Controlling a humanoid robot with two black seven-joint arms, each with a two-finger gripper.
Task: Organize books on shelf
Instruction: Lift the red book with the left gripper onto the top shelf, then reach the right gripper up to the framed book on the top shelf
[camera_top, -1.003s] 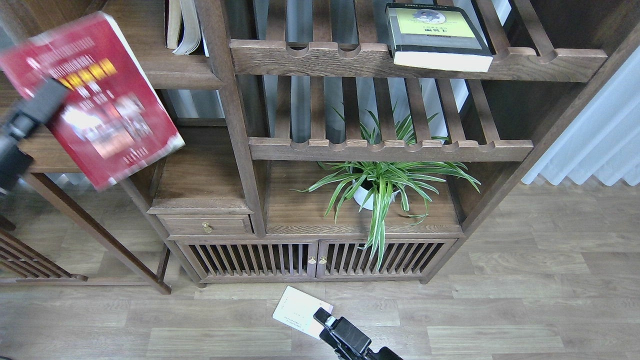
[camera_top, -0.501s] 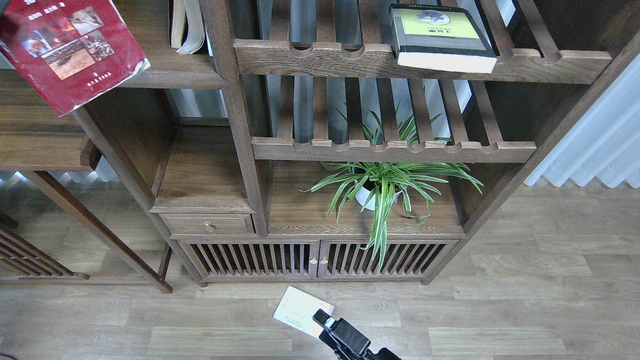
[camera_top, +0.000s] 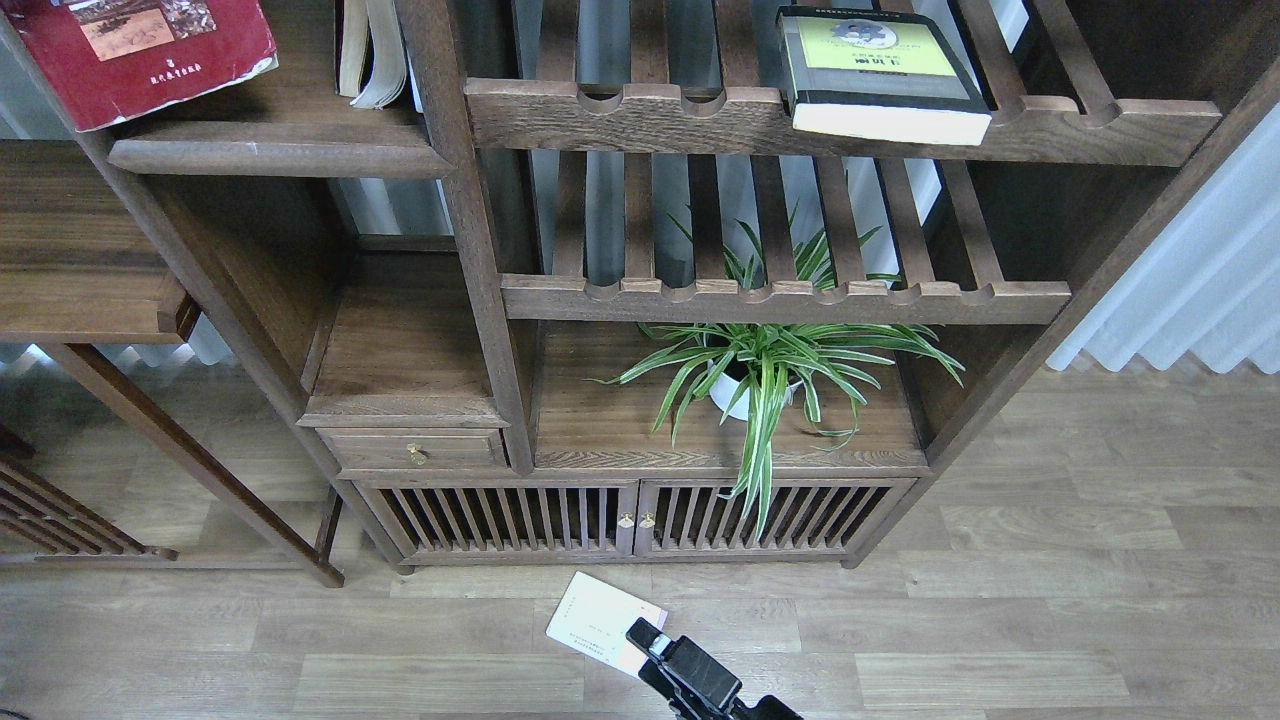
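The red paperback (camera_top: 140, 55) shows at the top left corner, cut off by the frame's edge, lying over the solid dark-brown shelf (camera_top: 280, 155) with its rounded front edge. Whether anything holds it is hidden. The thick yellow-green and black-grey volume (camera_top: 880, 75) lies flat on the upper slatted rack at the top right, overhanging its front rail. The thin white-lavender paperback (camera_top: 598, 620) lies on the floor in front of the cabinet. My right gripper (camera_top: 648, 636) is low at the bottom, its tip at the paperback's right corner; its fingers look dark and merged. My left gripper is out of view.
A cream book (camera_top: 370, 55) stands on the solid shelf beside the upright post. A potted spider plant (camera_top: 760, 375) sits on the cabinet top under the lower slatted rack (camera_top: 780, 300). A small drawer (camera_top: 415, 450), slatted doors and a white curtain (camera_top: 1190, 280) at the right.
The red paperback has moved up and back, from in front of the bookcase to over the solid shelf. My left arm has left the view. The right arm has hardly moved.
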